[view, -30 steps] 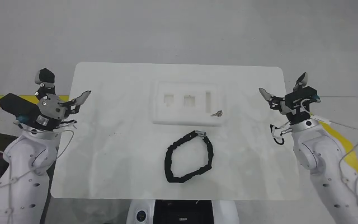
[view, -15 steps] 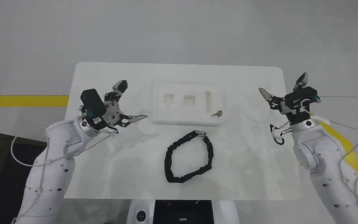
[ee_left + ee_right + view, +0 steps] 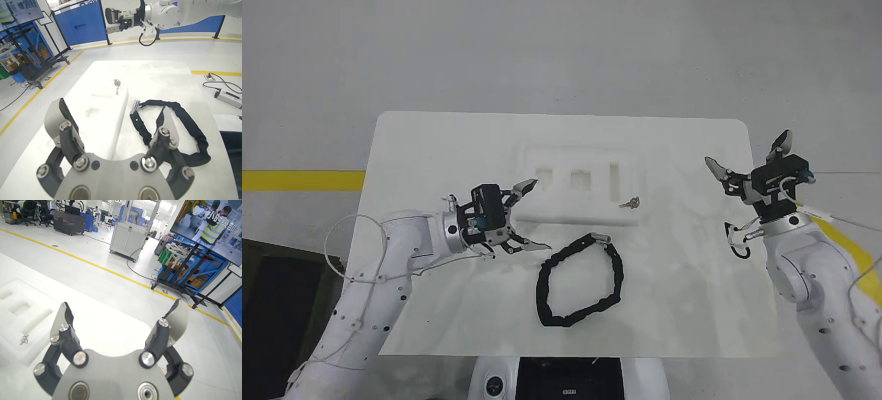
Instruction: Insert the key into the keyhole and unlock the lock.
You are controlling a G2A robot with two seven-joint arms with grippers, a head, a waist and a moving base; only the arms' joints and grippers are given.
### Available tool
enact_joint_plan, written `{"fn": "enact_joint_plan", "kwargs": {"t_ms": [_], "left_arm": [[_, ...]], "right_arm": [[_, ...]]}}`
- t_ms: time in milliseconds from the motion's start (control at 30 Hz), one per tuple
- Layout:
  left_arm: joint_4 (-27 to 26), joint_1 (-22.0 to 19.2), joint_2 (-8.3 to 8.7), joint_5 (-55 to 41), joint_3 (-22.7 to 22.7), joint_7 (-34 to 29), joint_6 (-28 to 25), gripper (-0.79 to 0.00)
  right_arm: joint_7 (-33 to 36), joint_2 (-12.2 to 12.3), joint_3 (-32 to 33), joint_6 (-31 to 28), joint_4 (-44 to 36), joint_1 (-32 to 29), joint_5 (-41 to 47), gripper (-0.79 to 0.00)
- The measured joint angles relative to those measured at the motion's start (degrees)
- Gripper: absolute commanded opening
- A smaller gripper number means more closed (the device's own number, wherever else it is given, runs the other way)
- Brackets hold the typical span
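A black fabric-covered chain lock [image 3: 580,280] lies looped on the white table [image 3: 422,150], its silver cylinder end [image 3: 599,239] toward the foam tray. A small silver key [image 3: 629,203] rests on the white foam tray [image 3: 532,205], near its right front corner. My left gripper [image 3: 532,214] hovers open just left of the lock, by the tray's front left corner; in the left wrist view the lock [image 3: 175,121] and key [image 3: 117,86] lie ahead of its fingers [image 3: 64,111]. My right gripper [image 3: 748,152] stands open at the table's right edge, with the key [image 3: 24,339] off to one side.
The foam tray has three recesses [image 3: 580,179]; a small ring [image 3: 87,111] lies in one. A black cable loop [image 3: 736,241] hangs under the right wrist. The table's right area is bare. Yellow floor tape [image 3: 302,180] runs past the left side.
My left arm has swung in from the table's left edge toward the middle, ending beside the lock with its fingers open. The right arm, lock and key have not moved.
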Motion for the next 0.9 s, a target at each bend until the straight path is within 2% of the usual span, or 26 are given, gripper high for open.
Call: {"fn": "enact_joint_plan", "kwargs": {"t_ms": [567,733,833,900], "left_arm": [[0.4,-0.3,-0.12,-0.6,0.7,0.2,0.0,0.000],[-0.3,0.0,0.07,-2.6,1.1,-3.8,-2.6,0.000],[-0.8,-1.9,-0.06,-3.1,4.4,-6.9,-3.4,0.000],[-0.2,-4.3,-0.32,-3.9,8.3,-8.5,-3.4,0.000]], "right_arm": [[0.0,0.0,0.0,0.0,0.0,0.0,0.0,0.000],[0.0,0.0,0.0,0.0,0.0,0.0,0.0,0.000],[0.0,0.0,0.0,0.0,0.0,0.0,0.0,0.000],[0.0,0.0,0.0,0.0,0.0,0.0,0.0,0.000]]}}
